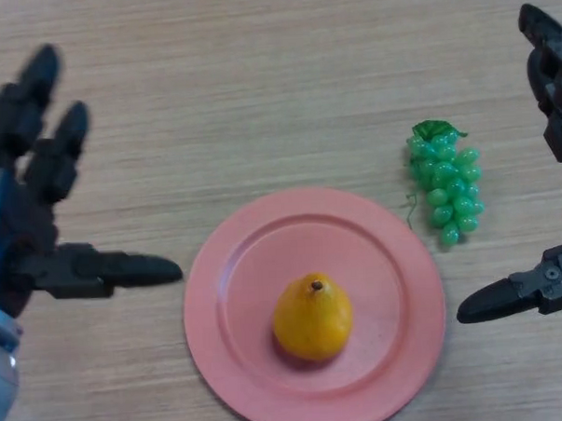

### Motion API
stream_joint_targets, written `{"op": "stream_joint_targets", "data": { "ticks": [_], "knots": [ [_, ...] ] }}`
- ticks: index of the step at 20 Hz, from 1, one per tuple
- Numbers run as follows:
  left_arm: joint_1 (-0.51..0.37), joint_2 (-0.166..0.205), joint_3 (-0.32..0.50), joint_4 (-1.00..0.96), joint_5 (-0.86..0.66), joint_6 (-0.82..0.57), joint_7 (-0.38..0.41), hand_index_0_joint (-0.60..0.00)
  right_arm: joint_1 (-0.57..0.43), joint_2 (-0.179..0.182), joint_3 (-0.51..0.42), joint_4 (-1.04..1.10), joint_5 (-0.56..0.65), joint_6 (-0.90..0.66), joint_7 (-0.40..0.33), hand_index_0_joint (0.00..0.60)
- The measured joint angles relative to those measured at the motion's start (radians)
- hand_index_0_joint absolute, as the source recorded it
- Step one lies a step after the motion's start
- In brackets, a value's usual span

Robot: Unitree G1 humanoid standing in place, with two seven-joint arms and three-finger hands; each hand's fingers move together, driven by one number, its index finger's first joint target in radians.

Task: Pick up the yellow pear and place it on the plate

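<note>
A: Wood-grain table (257, 81); plate (238, 296) as landmark. Where's the pear?

B: One pear (312, 316), upright on the plate, slightly below centre. Placement looks done.

A: Hands?

B: Left hand (34, 221) left of plate, right hand (551, 208) right of it, both spread wide, empty, probably released. One grape bunch (445, 192) upper right, off the plate.

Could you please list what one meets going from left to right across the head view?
The robot's black left hand → round pink plate with the yellow pear resting on it → bunch of green grapes on the wooden table → black right hand.
</note>
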Motion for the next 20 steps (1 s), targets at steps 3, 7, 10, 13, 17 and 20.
{"op": "stream_joint_targets", "data": {
  "ticks": [3, 7, 10, 13, 17, 20],
  "knots": [
    [-0.001, 0.011, -0.007, 0.019, -0.035, 0.0, 0.022, 0.0, 0.005, 0.0, 0.0, 0.009, 0.0, 0.0, -0.001, 0.0],
    [-0.013, 0.011, -0.05, 0.014, -0.008, 0.0, 0.016, 0.0, 0.016, 0.0, -0.002, 0.006, 0.005, -0.001, -0.01, 0.0],
    [-0.022, 0.011, -0.044, -0.007, 0.017, -0.002, 0.012, 0.0, 0.014, -0.003, -0.003, -0.024, 0.005, 0.0, -0.009, 0.0],
    [-0.033, 0.011, -0.049, -0.001, 0.025, -0.01, 0.014, 0.0, 0.014, -0.003, -0.005, -0.032, 0.028, 0.0, -0.008, 0.0],
    [-0.045, 0.006, -0.084, 0.003, 0.1, -0.022, 0.016, 0.0, 0.018, -0.003, -0.007, -0.031, 0.028, 0.0, -0.008, 0.0],
    [-0.04, -0.001, -0.084, 0.017, 0.099, -0.046, 0.012, 0.0, 0.017, -0.007, -0.013, -0.007, 0.028, 0.0, -0.008, 0.0]
  ]
}}
